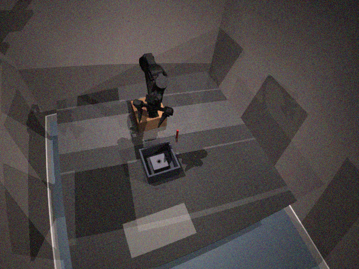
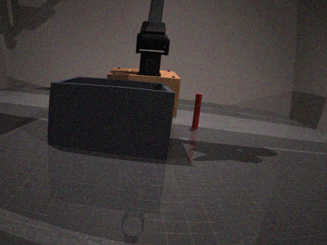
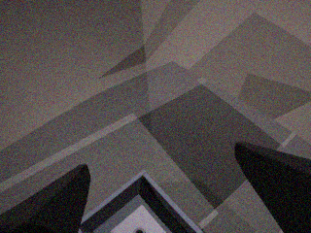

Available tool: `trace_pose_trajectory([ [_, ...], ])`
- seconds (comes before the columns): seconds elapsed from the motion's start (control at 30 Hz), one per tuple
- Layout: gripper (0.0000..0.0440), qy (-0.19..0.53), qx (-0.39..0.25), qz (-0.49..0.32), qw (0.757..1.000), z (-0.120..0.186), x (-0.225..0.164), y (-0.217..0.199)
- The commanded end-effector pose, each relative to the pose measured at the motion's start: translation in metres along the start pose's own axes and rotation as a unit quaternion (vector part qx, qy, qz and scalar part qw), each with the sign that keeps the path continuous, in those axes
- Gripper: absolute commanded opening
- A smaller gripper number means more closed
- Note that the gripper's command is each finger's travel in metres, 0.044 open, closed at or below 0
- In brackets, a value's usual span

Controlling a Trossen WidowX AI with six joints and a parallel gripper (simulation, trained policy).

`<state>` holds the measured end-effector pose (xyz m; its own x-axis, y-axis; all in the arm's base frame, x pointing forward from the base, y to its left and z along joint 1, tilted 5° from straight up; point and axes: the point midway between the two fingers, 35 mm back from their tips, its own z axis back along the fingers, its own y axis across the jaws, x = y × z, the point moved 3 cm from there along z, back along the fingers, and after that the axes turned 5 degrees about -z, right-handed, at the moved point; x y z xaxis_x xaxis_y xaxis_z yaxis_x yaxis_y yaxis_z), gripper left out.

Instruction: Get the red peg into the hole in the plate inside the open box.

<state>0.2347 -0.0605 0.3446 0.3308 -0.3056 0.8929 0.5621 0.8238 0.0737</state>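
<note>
The red peg (image 1: 176,135) (image 2: 196,112) stands upright on the table, beside the box and apart from it. The open dark box (image 1: 164,176) (image 2: 111,118) (image 3: 121,198) stands on the table. A pale plate (image 1: 156,166) (image 3: 141,216) with a dark hole lies at its bottom, and no peg is in the hole. My gripper (image 1: 149,124) (image 3: 162,160) is wide open and empty. In the top view it hangs high, in front of the orange block and behind the box. It is out of frame in the exterior view. The peg is out of the wrist view.
The orange block (image 1: 145,126) (image 2: 170,82) under the arm's base stands behind the box. A pale rectangle (image 1: 159,228) lies on the table in front of the box. Bluish panels (image 1: 231,246) border the table at the left and front. Dark shadows cross the table.
</note>
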Motion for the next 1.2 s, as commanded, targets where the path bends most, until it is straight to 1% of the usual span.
trace_pose_trajectory([
  [0.0,0.044,0.057,0.006,0.008,0.998,-0.007,-0.021,0.011],
  [0.27,0.044,0.193,0.001,0.019,0.981,-0.011,-0.074,0.032],
  [0.6,0.044,0.339,-0.039,0.016,0.94,0.003,-0.134,0.052],
  [0.87,0.044,0.417,-0.091,0.013,0.904,0.02,-0.173,0.064],
  [1.17,0.044,0.468,-0.154,0.018,0.87,0.036,-0.21,0.073],
])
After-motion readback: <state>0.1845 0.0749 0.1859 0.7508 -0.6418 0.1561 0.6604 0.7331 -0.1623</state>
